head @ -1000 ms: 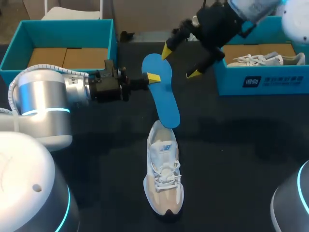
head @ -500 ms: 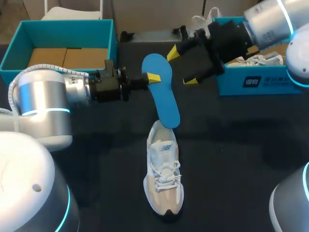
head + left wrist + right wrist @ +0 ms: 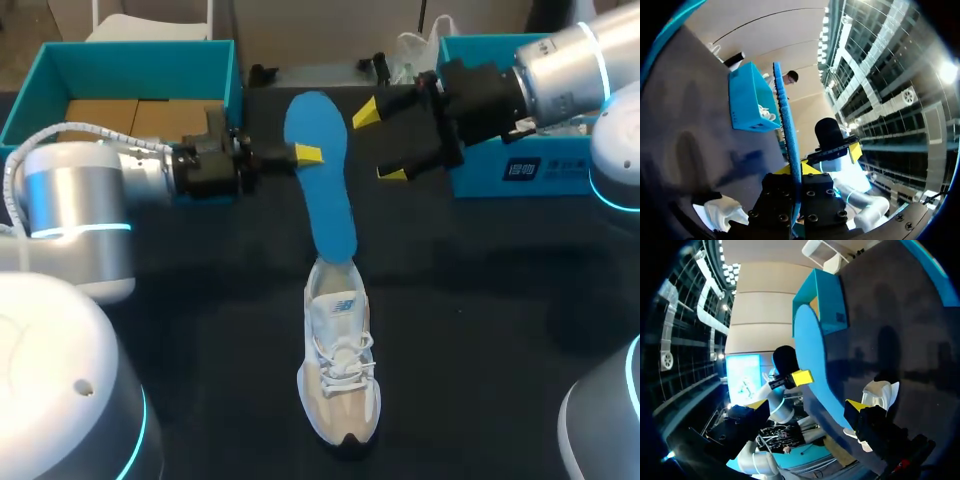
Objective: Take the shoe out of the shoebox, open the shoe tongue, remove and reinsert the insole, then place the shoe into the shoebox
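Note:
My left gripper (image 3: 308, 153) is shut on the side edge of a blue insole (image 3: 322, 190) and holds it above the table. The insole's near end hangs over the heel of a white and beige shoe (image 3: 338, 370) that lies on the dark table. In the left wrist view the insole (image 3: 787, 130) stands edge-on between the fingers of my left gripper (image 3: 796, 172). My right gripper (image 3: 378, 143) is open just right of the insole's far end, not touching it. In the right wrist view the insole (image 3: 812, 355) spans ahead of my right gripper (image 3: 807, 405), with the shoe (image 3: 880, 392) beyond.
A teal shoebox (image 3: 560, 170) at the back right holds another white shoe. A second teal shoebox (image 3: 120, 55) with a cardboard bottom stands at the back left. Both arms cross the table's back half.
My left gripper has drawn back and left, raising the insole more upright. My right gripper has come down to the insole's right side, still open.

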Tool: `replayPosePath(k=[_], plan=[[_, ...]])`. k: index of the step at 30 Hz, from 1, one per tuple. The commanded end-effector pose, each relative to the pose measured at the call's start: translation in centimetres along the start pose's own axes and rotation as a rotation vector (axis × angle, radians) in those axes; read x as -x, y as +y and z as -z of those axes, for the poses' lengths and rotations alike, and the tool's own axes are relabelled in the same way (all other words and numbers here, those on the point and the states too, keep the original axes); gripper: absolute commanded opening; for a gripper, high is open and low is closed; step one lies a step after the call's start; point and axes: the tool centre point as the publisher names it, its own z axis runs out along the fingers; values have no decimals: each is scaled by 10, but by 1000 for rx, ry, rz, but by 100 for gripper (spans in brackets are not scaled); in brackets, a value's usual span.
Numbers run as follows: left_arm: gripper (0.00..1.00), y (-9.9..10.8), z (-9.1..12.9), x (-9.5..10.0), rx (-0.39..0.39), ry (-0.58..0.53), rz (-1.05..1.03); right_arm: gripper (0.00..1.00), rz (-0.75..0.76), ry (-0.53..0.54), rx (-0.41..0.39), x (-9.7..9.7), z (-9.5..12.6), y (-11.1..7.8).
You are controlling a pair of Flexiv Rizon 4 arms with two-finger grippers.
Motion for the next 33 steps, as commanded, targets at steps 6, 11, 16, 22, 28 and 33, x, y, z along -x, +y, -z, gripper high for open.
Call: replayPosePath(k=[6,11,16,22,28,33], plan=[[0,-9,29,-2,-13,102,-422,100,11,34,-10,3,0,3],[0,-9,38,-8,-34,167,-828,100,11,34,-10,3,0,3],[0,-10,40,-14,-102,82,-975,100,11,34,-10,3,0,3],[0,-10,40,-14,-102,82,-975,100,11,34,-10,3,0,3],[0,-15,49,-29,-145,136,-1292,100,11,34,-10,3,0,3],[0,-21,67,-30,-78,307,-1738,100,11,34,-10,3,0,3]])
